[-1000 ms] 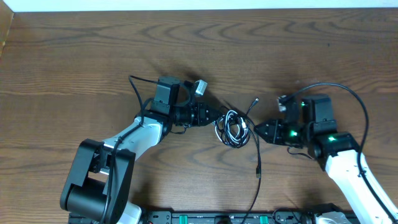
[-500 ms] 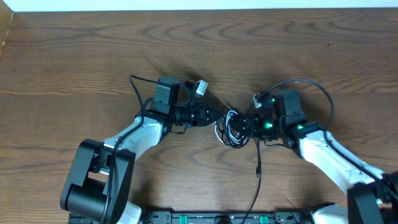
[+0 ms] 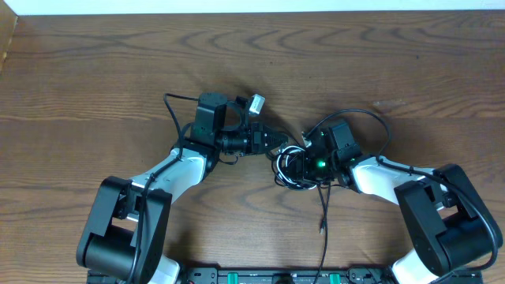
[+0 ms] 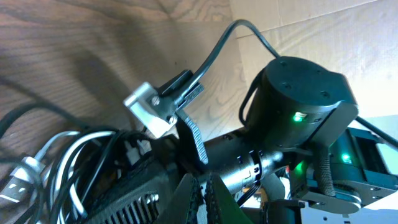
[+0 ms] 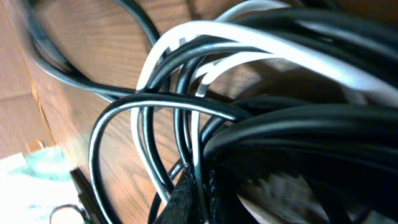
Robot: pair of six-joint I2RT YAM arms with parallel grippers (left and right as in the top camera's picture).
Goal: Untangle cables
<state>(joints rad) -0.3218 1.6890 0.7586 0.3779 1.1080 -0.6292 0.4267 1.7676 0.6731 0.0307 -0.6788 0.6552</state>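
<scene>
Now the right gripper [image 3: 304, 162], having crossed in from the right, sits pressed together among the coiled cables [image 3: 292, 170] on the bench [image 3: 95, 79]. The left gripper [image 3: 278, 144], likewise pressed together, meets the coil's upper-left edge. Whether either pinches a strand is unclear. Opening the left gripper seems next.

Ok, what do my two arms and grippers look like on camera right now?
Both arms, left arm and right arm, have white shells over black joints. Thick black wire loops from each wrist. The right arm's wrist housing is a black cylinder with a green light. Left gripper and right gripper are black.
</scene>
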